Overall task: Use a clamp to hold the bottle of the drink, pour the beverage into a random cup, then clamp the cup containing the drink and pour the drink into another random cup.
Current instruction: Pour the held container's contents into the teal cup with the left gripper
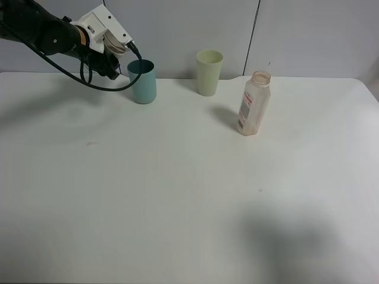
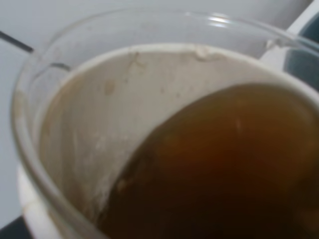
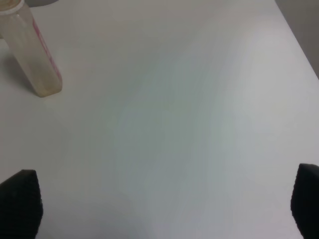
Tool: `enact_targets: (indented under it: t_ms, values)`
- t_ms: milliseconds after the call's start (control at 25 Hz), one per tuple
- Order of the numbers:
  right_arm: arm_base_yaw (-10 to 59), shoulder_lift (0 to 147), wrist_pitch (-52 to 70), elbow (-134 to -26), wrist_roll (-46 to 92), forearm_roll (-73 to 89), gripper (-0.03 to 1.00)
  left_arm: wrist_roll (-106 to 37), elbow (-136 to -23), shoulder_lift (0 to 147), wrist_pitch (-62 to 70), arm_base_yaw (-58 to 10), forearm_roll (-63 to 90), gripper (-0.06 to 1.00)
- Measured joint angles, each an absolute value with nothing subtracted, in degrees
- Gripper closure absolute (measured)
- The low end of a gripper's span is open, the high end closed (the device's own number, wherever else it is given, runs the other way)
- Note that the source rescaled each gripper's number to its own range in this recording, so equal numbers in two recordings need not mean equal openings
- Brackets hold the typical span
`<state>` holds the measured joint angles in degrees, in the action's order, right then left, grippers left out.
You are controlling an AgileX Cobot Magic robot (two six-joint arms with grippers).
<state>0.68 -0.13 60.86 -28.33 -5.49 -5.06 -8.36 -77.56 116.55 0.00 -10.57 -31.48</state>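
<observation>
My left gripper is shut on the short cup, which it holds tilted just above and to the left of the teal tumbler at the back left. In the left wrist view the cup's clear rim and stained white wall fill the picture, and the brown beverage leans toward the low side. A sliver of the teal tumbler shows past the rim. The bottle stands upright at the right of centre and looks empty; it also appears in the right wrist view. My right gripper is open over bare table.
A pale yellow-green tumbler stands at the back between the teal tumbler and the bottle. The white table runs to a grey wall behind. The right arm is out of the exterior view; its shadow falls at the front right.
</observation>
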Motion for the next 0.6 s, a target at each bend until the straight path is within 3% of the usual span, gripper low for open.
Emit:
enact_targets:
  t_ms: [600]
  values:
    - [0.68, -0.13, 60.86, -28.33, -5.49, -5.06, -0.03, -9.87, -77.75, 116.66, 0.0, -11.04, -34.23, 0.94]
